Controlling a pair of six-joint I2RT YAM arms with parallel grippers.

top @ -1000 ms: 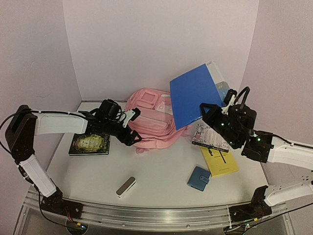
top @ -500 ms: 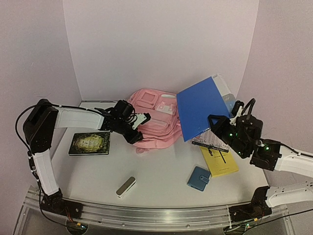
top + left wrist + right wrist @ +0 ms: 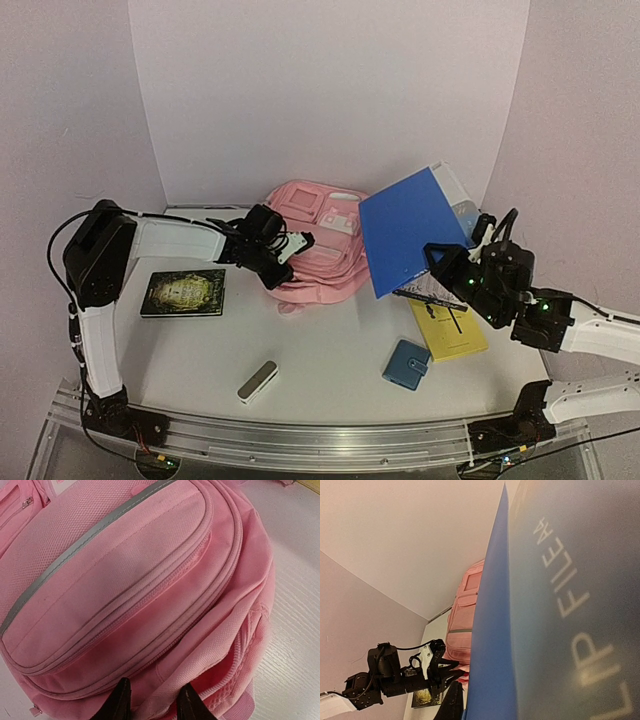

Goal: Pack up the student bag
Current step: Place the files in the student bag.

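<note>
Where the right wrist view caught it, white lettering read "LIP FILE" and "A4" on the blue folder [image 3: 560, 605]. Its lower edge was clamped by the right gripper [image 3: 438, 266], sheet tilted up. The student bag [image 3: 330, 262] lay mid-table [image 3: 330, 350] at the back edge. The left gripper [image 3: 152, 704] straddled a fold of it, fingers narrowly apart; could not tell if clenched.

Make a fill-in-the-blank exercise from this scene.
1. The right hand holds a ____ clip file above the table.
2. The left hand has its fingertips at the edge of the ____ backpack.
3. In the top view, the dark book lies to the ____ of the backpack.
Missing words: blue; pink; left
</note>
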